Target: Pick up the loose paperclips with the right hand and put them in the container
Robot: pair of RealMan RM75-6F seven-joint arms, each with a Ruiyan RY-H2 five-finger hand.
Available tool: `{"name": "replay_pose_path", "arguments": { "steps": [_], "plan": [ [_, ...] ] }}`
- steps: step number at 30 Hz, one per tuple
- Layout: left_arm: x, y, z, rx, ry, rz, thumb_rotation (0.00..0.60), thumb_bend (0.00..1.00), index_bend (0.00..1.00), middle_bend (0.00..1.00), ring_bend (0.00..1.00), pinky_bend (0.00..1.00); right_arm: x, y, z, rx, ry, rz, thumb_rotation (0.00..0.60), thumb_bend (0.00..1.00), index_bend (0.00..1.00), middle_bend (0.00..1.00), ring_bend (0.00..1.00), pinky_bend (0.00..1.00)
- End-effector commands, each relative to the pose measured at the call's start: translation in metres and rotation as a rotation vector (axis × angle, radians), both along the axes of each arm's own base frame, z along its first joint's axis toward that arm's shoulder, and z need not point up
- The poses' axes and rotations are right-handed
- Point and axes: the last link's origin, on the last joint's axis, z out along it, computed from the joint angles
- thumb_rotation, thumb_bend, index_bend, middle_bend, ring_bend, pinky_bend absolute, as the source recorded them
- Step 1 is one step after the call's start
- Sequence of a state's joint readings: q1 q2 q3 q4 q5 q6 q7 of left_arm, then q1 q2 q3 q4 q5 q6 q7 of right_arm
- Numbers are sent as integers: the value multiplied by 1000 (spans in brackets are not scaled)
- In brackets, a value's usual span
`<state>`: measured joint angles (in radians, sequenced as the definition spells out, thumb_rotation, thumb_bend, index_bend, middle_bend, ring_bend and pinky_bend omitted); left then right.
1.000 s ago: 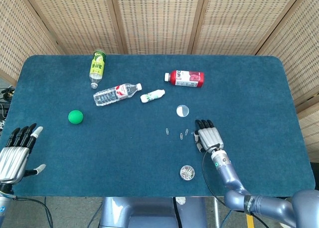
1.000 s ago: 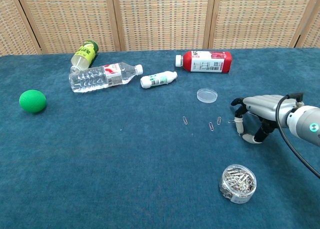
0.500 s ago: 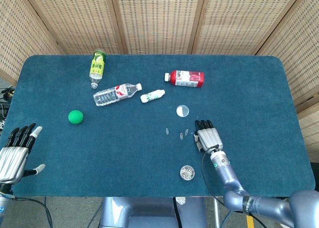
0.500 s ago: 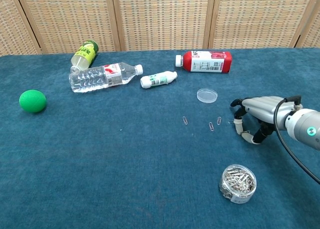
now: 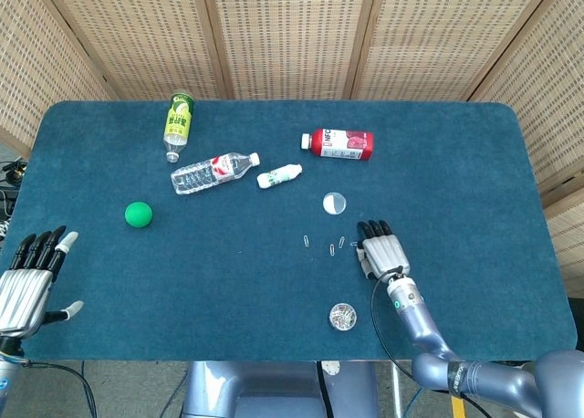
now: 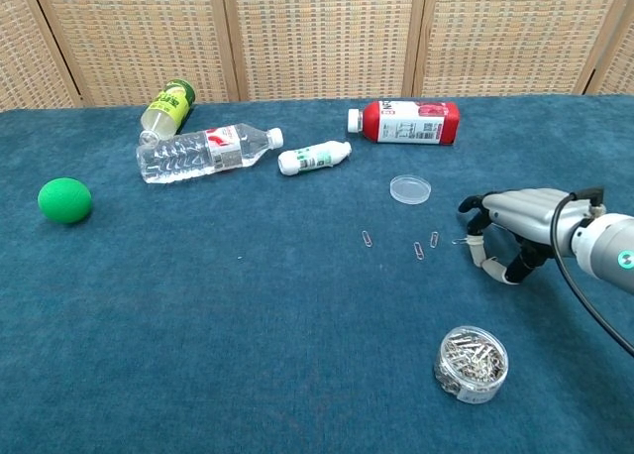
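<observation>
Several loose paperclips lie in a row on the blue cloth: one (image 6: 368,239) to the left, two (image 6: 418,251) (image 6: 434,240) close together, and one (image 6: 458,242) at my right hand's fingertips. My right hand (image 6: 515,226) (image 5: 381,250) arches palm-down over the table, a fingertip (image 6: 475,239) touching that last clip and the thumb apart from it, gripping nothing. The round clear container (image 6: 472,363) (image 5: 342,316), full of paperclips, stands in front of the hand. My left hand (image 5: 27,281) hovers spread at the table's near left edge, holding nothing.
The container's clear lid (image 6: 409,188) lies beyond the clips. Further back lie a red bottle (image 6: 406,121), a small white bottle (image 6: 314,157), a clear water bottle (image 6: 203,152) and a green bottle (image 6: 167,106). A green ball (image 6: 64,199) sits at the left.
My right hand has shifted slightly over the rightmost paperclip, its fingers a little more curled. The clips, container and left hand have not moved.
</observation>
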<state>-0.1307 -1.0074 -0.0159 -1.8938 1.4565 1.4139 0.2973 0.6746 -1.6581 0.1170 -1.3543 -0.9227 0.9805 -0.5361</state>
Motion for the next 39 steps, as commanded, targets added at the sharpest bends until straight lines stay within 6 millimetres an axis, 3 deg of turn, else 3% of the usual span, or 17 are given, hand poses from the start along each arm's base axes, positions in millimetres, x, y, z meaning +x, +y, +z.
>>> {"name": "replay_pose_path", "arguments": {
  "steps": [1, 8, 16, 25, 39],
  "plan": [
    [0, 0, 0, -1, 0, 0, 600, 0, 0, 0, 0, 0, 3, 0, 5, -16, -15, 12, 600, 480, 684, 70, 0, 0],
    [0, -1, 0, 0, -2, -1, 600, 0, 0, 0, 0, 0, 20, 13, 30, -15, -66, 97, 600, 480, 684, 71, 0, 0],
    [1, -1, -1, -2, 0, -5, 600, 0, 0, 0, 0, 0, 50, 52, 48, 92, -82, 250, 600, 480, 684, 83, 0, 0],
    [1, -1, -1, -4, 1, -4, 600, 0, 0, 0, 0, 0, 59, 85, 36, 192, -59, 335, 600, 480, 684, 87, 0, 0],
    [0, 0, 1, -1, -5, -1, 600, 0, 0, 0, 0, 0, 52, 93, 19, 223, 1, 345, 600, 480, 684, 87, 0, 0]
  ]
}}
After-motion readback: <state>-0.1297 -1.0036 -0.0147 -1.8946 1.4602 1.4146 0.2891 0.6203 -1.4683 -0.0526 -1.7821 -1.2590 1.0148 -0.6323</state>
